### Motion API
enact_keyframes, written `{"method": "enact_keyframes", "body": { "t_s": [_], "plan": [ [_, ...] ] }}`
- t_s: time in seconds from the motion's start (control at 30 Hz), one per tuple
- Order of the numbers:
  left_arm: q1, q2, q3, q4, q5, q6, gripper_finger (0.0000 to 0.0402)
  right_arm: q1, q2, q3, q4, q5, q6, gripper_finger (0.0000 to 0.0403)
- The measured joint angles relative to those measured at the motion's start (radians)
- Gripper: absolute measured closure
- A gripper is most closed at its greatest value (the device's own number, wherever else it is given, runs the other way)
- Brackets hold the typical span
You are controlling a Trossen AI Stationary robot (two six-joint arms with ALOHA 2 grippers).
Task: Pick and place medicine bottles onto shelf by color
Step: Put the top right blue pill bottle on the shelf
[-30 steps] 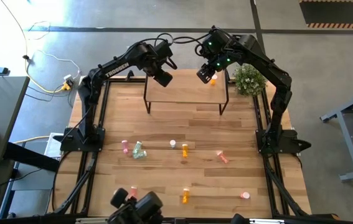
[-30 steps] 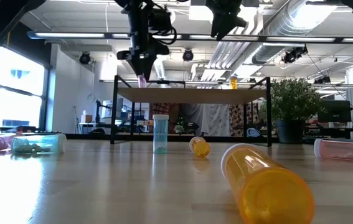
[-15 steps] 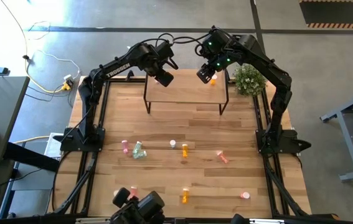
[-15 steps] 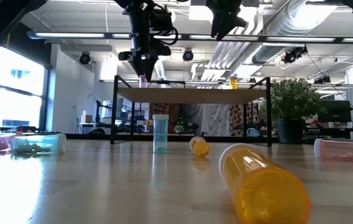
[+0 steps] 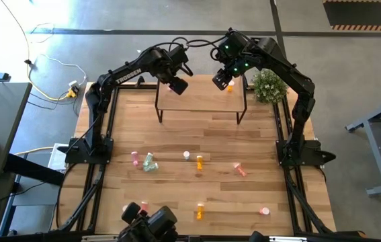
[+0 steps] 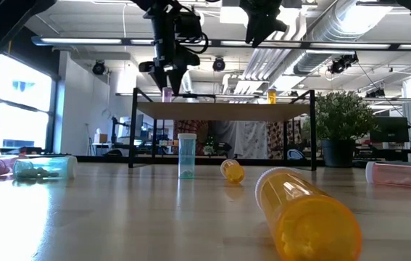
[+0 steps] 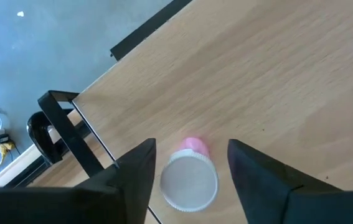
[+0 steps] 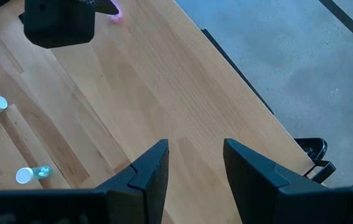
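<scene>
The shelf (image 5: 200,101) stands at the far middle of the table. A pink medicine bottle (image 7: 192,171) with a white cap stands upright on the shelf's left part (image 6: 167,93). My left gripper (image 5: 179,86) hangs over it, open and pointing steeply down. Its two fingers stand on either side of the cap with a small gap on each side. An orange bottle (image 5: 230,88) stands on the shelf's right part (image 6: 272,96). My right gripper (image 5: 222,83) hangs open above the shelf's right half with nothing between its fingers (image 8: 192,168).
Several more bottles lie or stand on the tabletop nearer the front: pink (image 5: 135,158), pale green (image 5: 150,163), orange (image 5: 199,162), salmon (image 5: 240,169), and others near the front edge (image 5: 199,212). A potted plant (image 5: 269,86) stands right of the shelf.
My left gripper has opened and let go of the pink bottle, which now stands by itself on the shelf's left part. The arm has otherwise stayed in place.
</scene>
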Motion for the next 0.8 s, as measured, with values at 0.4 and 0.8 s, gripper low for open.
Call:
{"method": "enact_keyframes", "body": {
  "t_s": [0.4, 0.8],
  "plan": [
    [0.005, -0.031, 0.000, 0.012, 0.033, 0.036, 0.0184, 0.000, 0.000, 0.000, 0.000, 0.000, 0.000, 0.0258],
    [-0.016, -0.180, 0.000, 0.021, 0.051, 0.101, 0.0185, 0.042, 0.000, 0.000, -0.080, -0.017, 0.031, 0.0258]
  ]
}}
